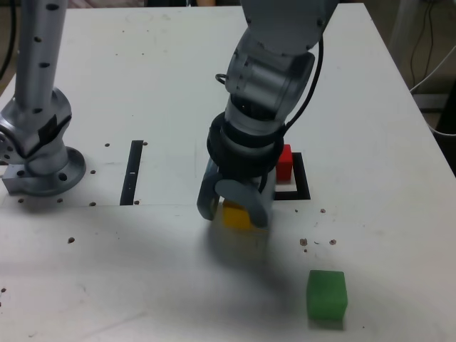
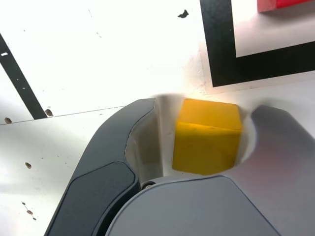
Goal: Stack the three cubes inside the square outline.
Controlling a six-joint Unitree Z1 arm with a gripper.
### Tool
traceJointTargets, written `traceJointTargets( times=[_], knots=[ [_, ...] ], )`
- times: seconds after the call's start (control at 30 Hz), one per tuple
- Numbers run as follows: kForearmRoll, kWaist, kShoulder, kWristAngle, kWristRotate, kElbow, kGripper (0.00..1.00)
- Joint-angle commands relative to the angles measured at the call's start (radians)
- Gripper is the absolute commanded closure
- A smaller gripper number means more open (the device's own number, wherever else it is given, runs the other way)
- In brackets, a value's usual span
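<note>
- While the arm's grey two-fingered gripper (image 1: 235, 206) stands low over the white table (image 1: 142, 285), the small solid yellow cube (image 2: 208, 136) sits between its jaws; whether they press it, I cannot tell.
- The small red cube (image 1: 284, 162) stands inside the black tape square outline (image 1: 303, 187), and the small green cube (image 1: 327, 295) lies well apart, so this looks like the pick of the second block.
- Next, judging from this: grip firmly, lift, set yellow squarely on red.

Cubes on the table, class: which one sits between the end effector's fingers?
The yellow cube. It lies inside the end effector, while the red cube sits in the square outline and the green cube stands alone.
</note>
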Motion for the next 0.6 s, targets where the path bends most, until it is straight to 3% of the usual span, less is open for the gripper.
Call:
traceJointTargets(
  times=[0.0,0.57],
  knots=[
    [0.001,-0.001,0.005,-0.001,0.003,-0.008,0.52],
    [0.024,-0.001,-0.003,-0.009,0.004,-0.021,0.74]
  ],
)
